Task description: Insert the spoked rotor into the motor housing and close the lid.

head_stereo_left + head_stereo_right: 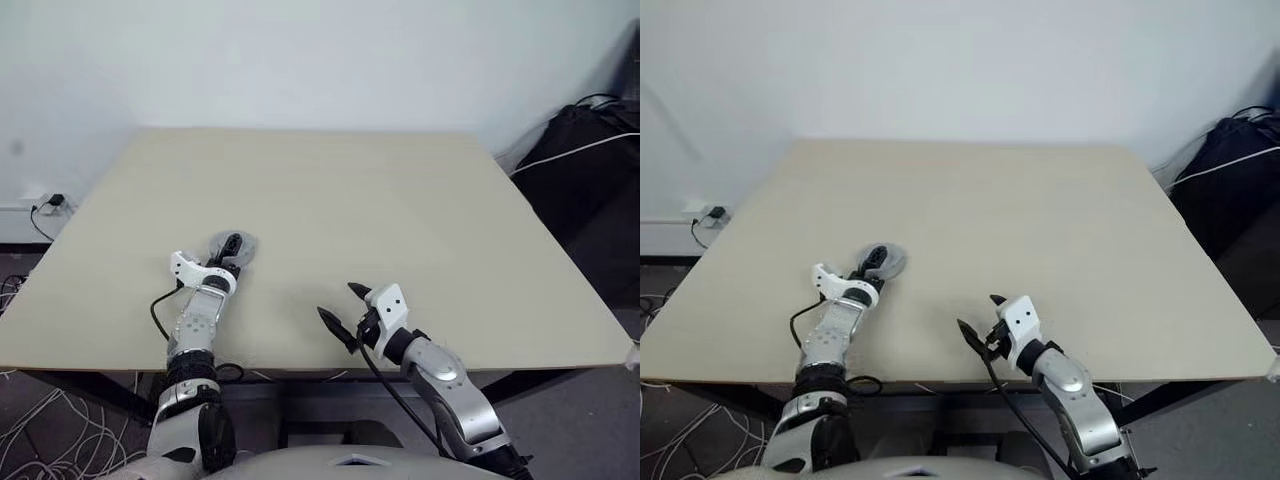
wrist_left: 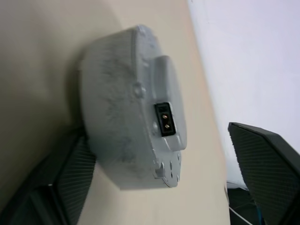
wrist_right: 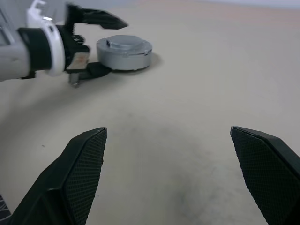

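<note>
While the left eye view looks down over a broad pale beige tabletop (image 1: 380, 210), a round, flat light-grey metal motor unit with its lid on (image 1: 233, 245) lies on the near-left part of it. The left gripper (image 1: 232, 250) reaches over it, its black fingers at the disc's edge; from up here I cannot tell how wide they stand. The right gripper (image 1: 345, 306) hangs near the table's near edge, well apart from the disc, its two black fingers spread with nothing between them. A black bag with a white cable (image 1: 590, 150) sits past the table's right side.

The right eye view gives the same layout, the grey disc just beyond the left wrist.

From the left wrist view the unit shows as a thick grey puck with a dull, scuffed surface, a raised smooth cap and a small black rectangular socket with two metal contacts. One ribbed fingertip (image 2: 70, 178) lies close against its side, the other stands clear of it, so the jaws are apart. No writing or brand mark can be read on it.

From the right wrist view the closed puck rests flat on the table, far off, one left finger above it and one low beside it. The right fingertips (image 3: 84, 159) stand wide apart over bare table.
</note>
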{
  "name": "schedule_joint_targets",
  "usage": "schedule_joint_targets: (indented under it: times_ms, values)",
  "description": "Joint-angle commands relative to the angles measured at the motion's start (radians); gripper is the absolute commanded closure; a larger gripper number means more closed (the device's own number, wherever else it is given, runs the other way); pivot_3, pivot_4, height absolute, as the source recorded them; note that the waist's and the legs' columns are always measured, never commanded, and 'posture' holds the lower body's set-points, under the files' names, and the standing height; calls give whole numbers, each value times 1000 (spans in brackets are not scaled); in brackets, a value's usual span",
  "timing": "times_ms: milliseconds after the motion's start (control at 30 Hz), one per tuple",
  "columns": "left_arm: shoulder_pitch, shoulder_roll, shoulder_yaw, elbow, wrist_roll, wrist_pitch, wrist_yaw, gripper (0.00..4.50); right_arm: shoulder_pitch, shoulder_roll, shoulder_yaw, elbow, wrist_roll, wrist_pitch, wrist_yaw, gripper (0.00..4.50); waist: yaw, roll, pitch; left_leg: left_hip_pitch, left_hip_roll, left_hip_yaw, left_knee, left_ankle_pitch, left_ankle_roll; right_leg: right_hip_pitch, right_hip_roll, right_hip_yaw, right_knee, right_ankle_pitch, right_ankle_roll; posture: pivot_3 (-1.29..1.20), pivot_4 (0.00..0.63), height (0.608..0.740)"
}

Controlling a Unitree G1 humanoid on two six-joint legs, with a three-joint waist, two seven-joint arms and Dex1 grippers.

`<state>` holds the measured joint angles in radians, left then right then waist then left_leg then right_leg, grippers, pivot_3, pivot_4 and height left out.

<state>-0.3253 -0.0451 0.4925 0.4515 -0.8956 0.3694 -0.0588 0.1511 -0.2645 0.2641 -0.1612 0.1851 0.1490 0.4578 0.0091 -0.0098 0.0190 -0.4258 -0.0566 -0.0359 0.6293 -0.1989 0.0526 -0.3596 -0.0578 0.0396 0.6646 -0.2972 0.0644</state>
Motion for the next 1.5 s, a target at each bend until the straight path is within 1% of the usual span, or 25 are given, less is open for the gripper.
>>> schedule_joint_targets:
  times_ms: [33, 167, 267, 333, 400, 467, 567, 633, 700, 767, 867, 967, 1067, 1233, 1433, 1500]
  values:
    - [74, -16, -3, -121, -9, 59, 42, 44, -8, 6, -17, -27, 0, 6, -1, 0, -2, 0, -2, 0, 0, 0, 0, 0, 0, 0, 0, 0, 0, 0, 0, 0, 0, 740]
    - [214, -14, -42, -277, -26, 178, 63, 44, -9, 5, -20, -25, 8, 17, 7, 0, -10, 4, -7, 3, 0, 0, 0, 0, 0, 2, -1, 1, 0, -1, -2, 0, 0, 740]
    - [306, 0, -78, -377, -37, 255, 55, 44, -9, 11, -24, -22, 19, 30, 10, 0, -14, 6, -9, 7, 0, 0, -2, -1, 1, 7, -2, 1, -1, -4, -7, 0, 0, 740]
    - [369, 22, -116, -447, -28, 297, 26, 44, -9, 13, -24, -20, 21, 36, 11, 0, -15, 7, -9, 11, 0, 0, -2, -1, 1, 11, -2, 1, -1, -6, -10, 0, 0, 740]
    - [440, 86, -209, -521, 51, 297, -55, 44, -9, 17, -25, -18, 26, 39, 13, 0, -20, 7, -9, 13, 0, 0, -3, -1, 1, 13, -3, 1, -1, -6, -10, 0, 0, 740]
    - [500, 126, -279, -578, 124, 245, -122, 44, -7, 37, -39, -15, 48, 40, 6, 0, -21, 9, -8, 13, 0, 0, -3, -1, 1, 13, -3, 1, -1, -6, -11, 0, 0, 740]
    - [564, 172, -368, -622, 261, 110, -206, 44, -2, 58, -56, -13, 53, 29, -8, 0, -20, 11, -7, 13, 0, 0, -4, -1, 1, 13, -3, 2, -1, -6, -11, 0, 0, 740]
    - [597, 170, -402, -637, 324, 21, -235, 44, 7, 65, -61, -11, 40, 15, -18, 0, -19, 12, -6, 13, 0, 0, -4, -1, 1, 13, -4, 2, -2, -6, -11, 0, 0, 740]
    - [631, 168, -447, -646, 426, -102, -248, 44, 21, 71, -66, -11, 21, -8, -36, 0, -18, 13, -5, 11, 0, 0, -6, -1, 1, 12, -4, 2, -3, -7, -11, 0, 0, 740]
    - [658, 151, -477, -647, 491, -203, -255, 44, 35, 75, -74, -9, 7, -29, -55, 0, -17, 13, -5, 10, 0, 1, -7, -1, 1, 10, -4, 2, -4, -7, -12, 0, 0, 740]
    - [690, 134, -518, -622, 630, -402, -231, 44, 59, 81, -89, 1, -29, -90, -89, 0, -16, 13, -4, 9, 0, 1, -9, -1, 1, 7, -4, 2, -4, -7, -13, 0, 0, 740]
    - [717, 115, -543, -569, 726, -554, -207, 44, 82, 98, -111, 15, -70, -151, -147, 0, -14, 14, -4, 9, 0, 1, -10, -1, 1, 6, -4, 2, -4, -8, -13, 0, 0, 740]
    - [730, 81, -539, -535, 753, -664, -185, 44, 100, 108, -125, 22, -102, -196, -185, 0, -15, 14, -4, 9, 0, 1, -10, -1, 1, 7, -4, 2, -4, -8, -13, 0, 0, 740]
    - [734, 76, -535, -483, 819, -801, -158, 44, 123, 116, -137, 68, -170, -299, -244, 0, -15, 13, -2, 9, 0, 1, -10, -1, 1, 7, -4, 1, -4, -8, -12, 0, 0, 740]
    - [707, 75, -520, -436, 897, -889, -89, 44, 117, 114, -139, 113, -219, -364, -283, 0, -14, 13, -2, 9, 0, 1, -9, -1, 1, 7, -4, 1, -3, -8, -12, 0, 0, 740]
    - [698, 71, -516, -425, 925, -913, -59, 44, 114, 130, -145, 118, -224, -362, -310, 0, -14, 13, -2, 9, 0, 1, -9, -1, 1, 7, -4, 1, -3, -8, -12, 0, 0, 740]
